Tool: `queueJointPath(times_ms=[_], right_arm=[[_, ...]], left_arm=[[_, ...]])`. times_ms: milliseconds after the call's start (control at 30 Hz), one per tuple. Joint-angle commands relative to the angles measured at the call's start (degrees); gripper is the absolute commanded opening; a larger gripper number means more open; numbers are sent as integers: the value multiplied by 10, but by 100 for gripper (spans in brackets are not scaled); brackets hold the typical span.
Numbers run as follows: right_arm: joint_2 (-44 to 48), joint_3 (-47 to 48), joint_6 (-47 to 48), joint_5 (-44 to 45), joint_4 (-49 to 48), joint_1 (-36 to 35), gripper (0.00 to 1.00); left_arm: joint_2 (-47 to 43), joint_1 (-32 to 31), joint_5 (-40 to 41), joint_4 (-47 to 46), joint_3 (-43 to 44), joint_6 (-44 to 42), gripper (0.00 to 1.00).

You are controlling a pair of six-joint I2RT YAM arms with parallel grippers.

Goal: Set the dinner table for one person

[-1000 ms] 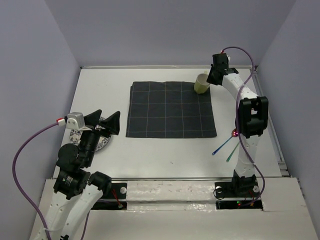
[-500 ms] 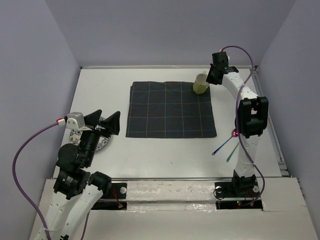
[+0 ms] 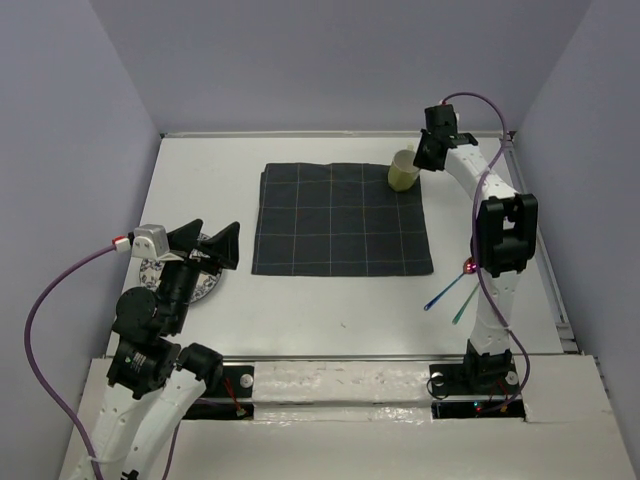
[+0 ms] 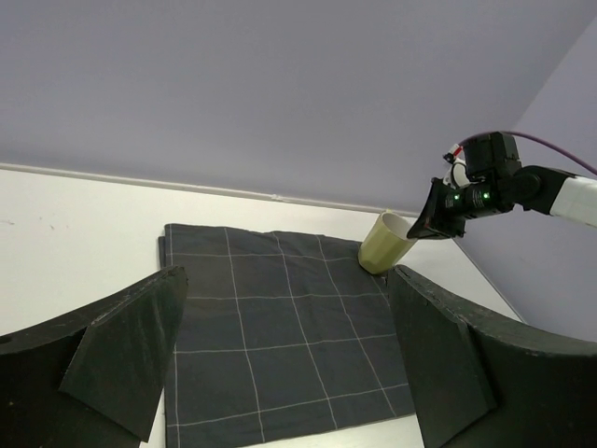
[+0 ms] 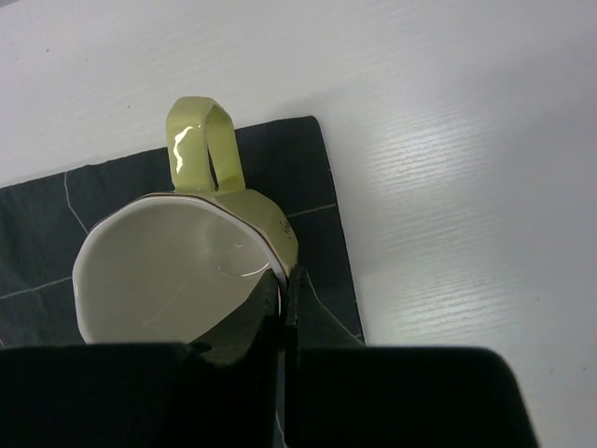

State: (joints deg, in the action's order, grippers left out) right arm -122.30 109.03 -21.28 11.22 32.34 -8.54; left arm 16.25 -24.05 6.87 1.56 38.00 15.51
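**A:** Which step was this?
**B:** Placing the mug. Right gripper pinched its rim, tilted, at the cloth's far-right corner on the white surface. Left gripper gaped wide. Next up, I'd guess: level it, then release.

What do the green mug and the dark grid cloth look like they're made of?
Mug: probably glazed ceramic. There is glossy glare on the handle and a smooth pale inside, though hard plastic can't be ruled out. Cloth: woven fabric, matte, lying flat with soft, slightly doubled edges and thin grid lines.
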Motion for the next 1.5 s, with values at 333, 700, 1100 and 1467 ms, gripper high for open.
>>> queueJointPath(times_ms=[333,700,1100,1467], right_arm=[[78,45,-9,-99,-29,0,58],[240,-286,-137,-226,-350,-276,59],[-54,-92,-260,-200,-431,-479,60],[-237,60,-360,-258,-426,-495,59]], left_arm=[[3,17,-3,-20,0,-2,99],[-5,46,35,-19,1,0,99],[-11,55,69,-17,-3,8,99],[-24,55,59,-19,-4,8,99]])
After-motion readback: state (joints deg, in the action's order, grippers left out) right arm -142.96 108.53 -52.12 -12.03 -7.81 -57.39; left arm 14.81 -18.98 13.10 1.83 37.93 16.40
